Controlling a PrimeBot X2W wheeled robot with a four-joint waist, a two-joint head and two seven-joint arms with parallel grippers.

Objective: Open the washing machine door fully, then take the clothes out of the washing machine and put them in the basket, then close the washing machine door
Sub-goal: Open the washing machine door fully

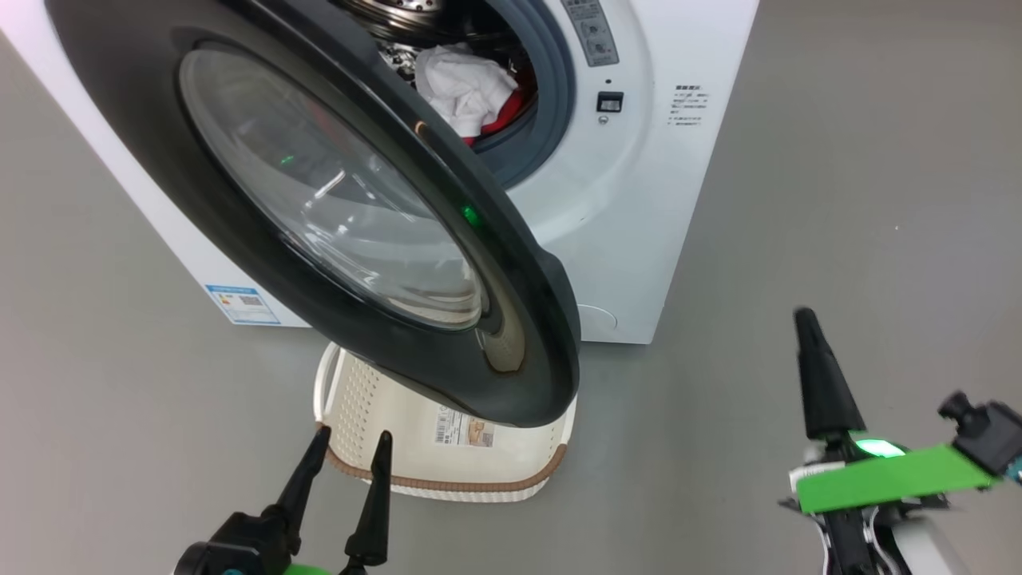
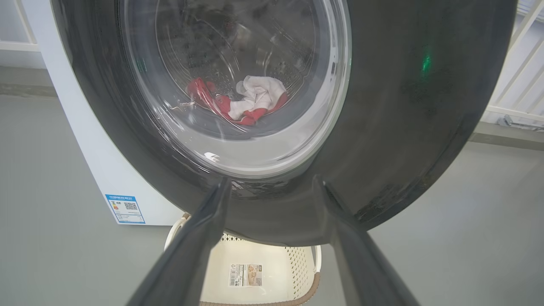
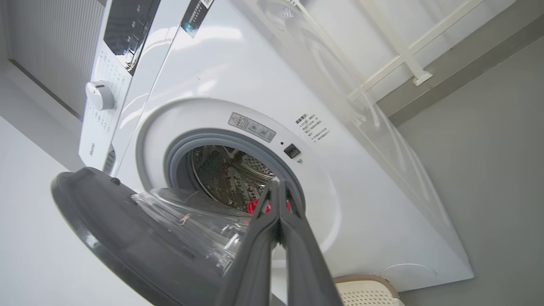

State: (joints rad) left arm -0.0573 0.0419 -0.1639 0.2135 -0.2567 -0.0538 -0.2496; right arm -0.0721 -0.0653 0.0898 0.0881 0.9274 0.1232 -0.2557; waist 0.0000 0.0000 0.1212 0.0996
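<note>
One open door (image 1: 335,192) overhanging basket (image 1: 447,481), blue label sticker (image 1: 242,303) nearby

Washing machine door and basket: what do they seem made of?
The washing machine door has a glossy black rim, likely plastic, showing sharp reflections; its clear bulging window looks like glass. The basket is matte cream plastic punched with small holes; its brown rim looks woven.

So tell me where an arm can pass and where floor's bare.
Bare floor lies right of the washing machine and left of the basket. An arm can pass right of the washing machine door to the clothes. Crowded: the door overhangs the basket.
</note>
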